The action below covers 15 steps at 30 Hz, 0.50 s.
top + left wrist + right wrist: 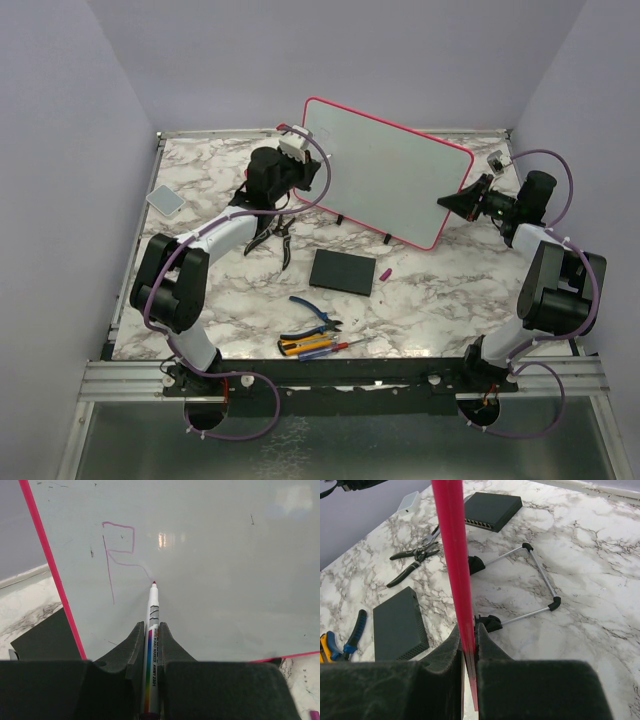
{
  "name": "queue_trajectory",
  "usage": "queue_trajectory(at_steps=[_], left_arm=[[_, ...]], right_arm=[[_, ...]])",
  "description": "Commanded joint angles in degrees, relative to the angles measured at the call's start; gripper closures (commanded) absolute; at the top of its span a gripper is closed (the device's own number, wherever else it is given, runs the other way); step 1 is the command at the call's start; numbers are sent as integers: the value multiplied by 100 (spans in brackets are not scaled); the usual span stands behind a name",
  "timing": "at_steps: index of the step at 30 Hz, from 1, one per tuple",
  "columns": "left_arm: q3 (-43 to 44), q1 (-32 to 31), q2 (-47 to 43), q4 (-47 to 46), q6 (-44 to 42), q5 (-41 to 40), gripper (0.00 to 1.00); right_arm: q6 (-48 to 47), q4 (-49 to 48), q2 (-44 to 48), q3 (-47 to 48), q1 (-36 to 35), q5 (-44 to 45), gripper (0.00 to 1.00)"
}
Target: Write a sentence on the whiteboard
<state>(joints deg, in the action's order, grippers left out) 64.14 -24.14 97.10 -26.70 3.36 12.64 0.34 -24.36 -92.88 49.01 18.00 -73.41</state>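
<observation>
Pink-framed, the whiteboard (385,175) stands tilted at the upper centre of the top view. The right gripper (468,632) is clamped on its frame edge, apparently to steady it against writing pressure. The left gripper (151,626) pinches a marker (153,600), tip at the board beside the sentence (119,550), only one pink R, upper left of the left wrist view.

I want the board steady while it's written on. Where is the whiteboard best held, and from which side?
Grip the whiteboard by its thin red frame at the right-hand edge, coming in from the right, one finger in front, one behind. It stands propped up, so that rim is exposed and the face is left free for the marker. The right tool is shut there.
</observation>
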Motion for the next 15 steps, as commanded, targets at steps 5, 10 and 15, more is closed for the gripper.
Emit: queue_trajectory(at_steps=[5, 10, 15], left_arm=[[-86, -47, -418, 55, -1, 51, 100], [-130, -68, -494, 33, 55, 130, 100], [-42, -127, -345, 41, 53, 166, 100]], right_arm=[[-247, 410, -213, -68, -11, 606, 99], [-233, 409, -222, -69, -11, 590, 100], [-222, 400, -209, -70, -14, 593, 99]])
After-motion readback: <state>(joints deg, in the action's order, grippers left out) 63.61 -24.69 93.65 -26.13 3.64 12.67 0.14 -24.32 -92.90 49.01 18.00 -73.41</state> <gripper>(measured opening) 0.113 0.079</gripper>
